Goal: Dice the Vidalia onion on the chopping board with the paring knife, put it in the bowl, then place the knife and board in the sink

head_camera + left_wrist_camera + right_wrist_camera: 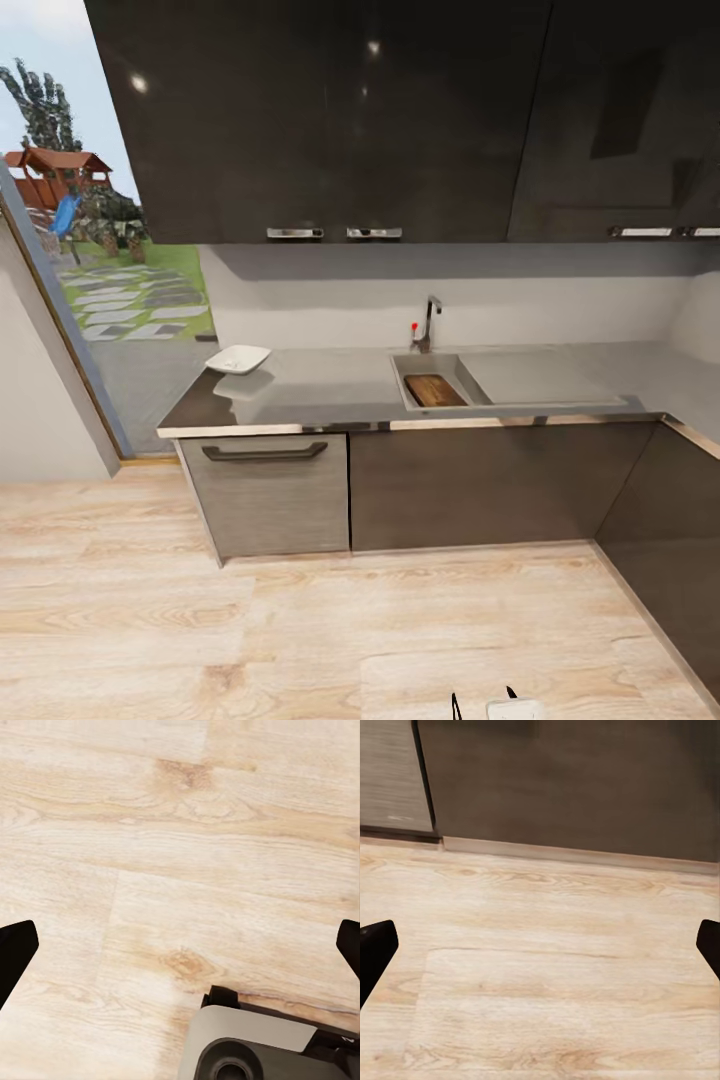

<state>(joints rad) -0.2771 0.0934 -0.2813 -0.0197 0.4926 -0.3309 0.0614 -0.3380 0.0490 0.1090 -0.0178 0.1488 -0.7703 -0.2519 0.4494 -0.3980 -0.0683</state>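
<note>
Across the room, the sink is set into the grey countertop, with a chrome tap behind it. The brown chopping board lies inside the basin. The white bowl stands on the countertop's left end; its contents are too small to make out. The Vidalia onion, the diced onion and the paring knife are out of view. My left gripper is open over the wooden floor, fingertips wide apart. My right gripper is open too, well above the floor and facing the cabinet fronts.
Black wall cabinets hang above the counter. A drawer front with a handle sits under the bowl. The counter turns a corner at the right. A glass door is at the left. Part of my base lies below the left gripper.
</note>
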